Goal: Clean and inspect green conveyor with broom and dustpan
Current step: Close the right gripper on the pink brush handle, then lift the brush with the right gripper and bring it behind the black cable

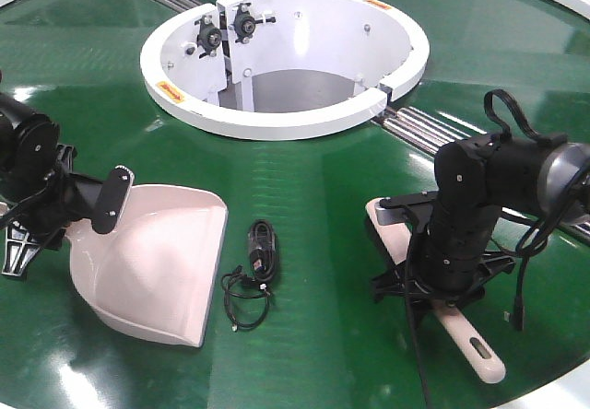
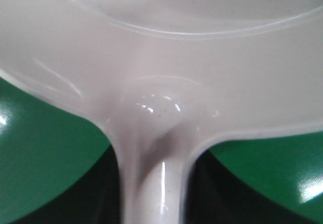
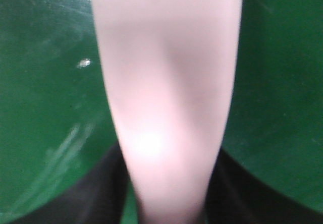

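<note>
Broom gripped by downward-bent right tool.

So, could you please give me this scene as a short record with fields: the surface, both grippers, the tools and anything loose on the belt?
surface: green conveyor, glossy, metal rollers at a seam
centre: white ring, open inside
left gripper: shut on the dustpan handle
dustpan: left side, wide mouth turned toward the cable
right gripper: shut on the broom handle
broom: right side, slotted handle end sticking out toward the camera
loose item: black cable, bundled, between dustpan and broom, outside the dustpan
</note>
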Motion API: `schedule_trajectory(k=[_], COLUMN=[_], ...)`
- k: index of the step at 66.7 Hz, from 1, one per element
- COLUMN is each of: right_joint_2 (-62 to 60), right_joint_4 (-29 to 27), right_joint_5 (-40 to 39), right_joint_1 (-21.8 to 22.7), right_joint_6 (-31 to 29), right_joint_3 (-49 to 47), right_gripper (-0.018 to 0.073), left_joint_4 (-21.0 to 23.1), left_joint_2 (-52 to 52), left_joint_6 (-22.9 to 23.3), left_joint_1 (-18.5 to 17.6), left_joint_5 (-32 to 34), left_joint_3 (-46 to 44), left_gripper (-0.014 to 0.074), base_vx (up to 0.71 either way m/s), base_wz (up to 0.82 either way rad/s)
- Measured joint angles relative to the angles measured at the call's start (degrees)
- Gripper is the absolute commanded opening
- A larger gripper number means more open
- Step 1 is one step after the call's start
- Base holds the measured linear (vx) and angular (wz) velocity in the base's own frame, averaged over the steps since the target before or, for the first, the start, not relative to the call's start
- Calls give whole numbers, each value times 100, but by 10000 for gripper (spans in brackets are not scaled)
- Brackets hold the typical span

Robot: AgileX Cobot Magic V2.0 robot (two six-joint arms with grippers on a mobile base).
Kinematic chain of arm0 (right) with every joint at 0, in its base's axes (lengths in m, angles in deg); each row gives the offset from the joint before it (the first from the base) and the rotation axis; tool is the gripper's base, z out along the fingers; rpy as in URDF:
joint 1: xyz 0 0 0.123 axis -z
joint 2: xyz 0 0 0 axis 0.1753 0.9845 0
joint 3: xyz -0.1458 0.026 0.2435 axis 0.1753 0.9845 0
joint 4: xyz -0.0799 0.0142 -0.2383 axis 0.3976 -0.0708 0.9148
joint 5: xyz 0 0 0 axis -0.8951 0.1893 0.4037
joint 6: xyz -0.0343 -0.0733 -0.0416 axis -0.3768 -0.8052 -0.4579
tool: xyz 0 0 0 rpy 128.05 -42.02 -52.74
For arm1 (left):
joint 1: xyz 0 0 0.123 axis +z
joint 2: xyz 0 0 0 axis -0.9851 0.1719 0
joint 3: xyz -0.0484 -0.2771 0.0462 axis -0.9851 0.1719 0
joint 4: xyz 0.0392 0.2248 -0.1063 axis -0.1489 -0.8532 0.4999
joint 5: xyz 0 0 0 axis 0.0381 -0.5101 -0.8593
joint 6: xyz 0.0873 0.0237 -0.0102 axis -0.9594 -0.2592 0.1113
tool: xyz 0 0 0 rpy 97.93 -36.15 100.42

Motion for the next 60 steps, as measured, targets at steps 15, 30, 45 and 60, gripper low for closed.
schedule_trajectory(k=[15,30,45,60], right_joint_2=[-39,-507,-873,-755], right_joint_4=[0,-63,14,2], right_joint_5=[-2,17,17,12], right_joint_1=[0,-83,-783,-1376], right_joint_6=[156,550,1310,2198], right_joint_3=[-118,-123,-130,-130], right_gripper=[-16,-9,-6,-5], left_joint_4=[0,0,0,0], left_joint_2=[0,0,0,0], left_joint_6=[0,0,0,0], left_joint_1=[0,0,0,0], left_joint_5=[0,0,0,0], left_joint_3=[0,0,0,0], left_gripper=[-7,-7,-7,-7], base_vx=[0,0,0,0], base_wz=[0,0,0,0])
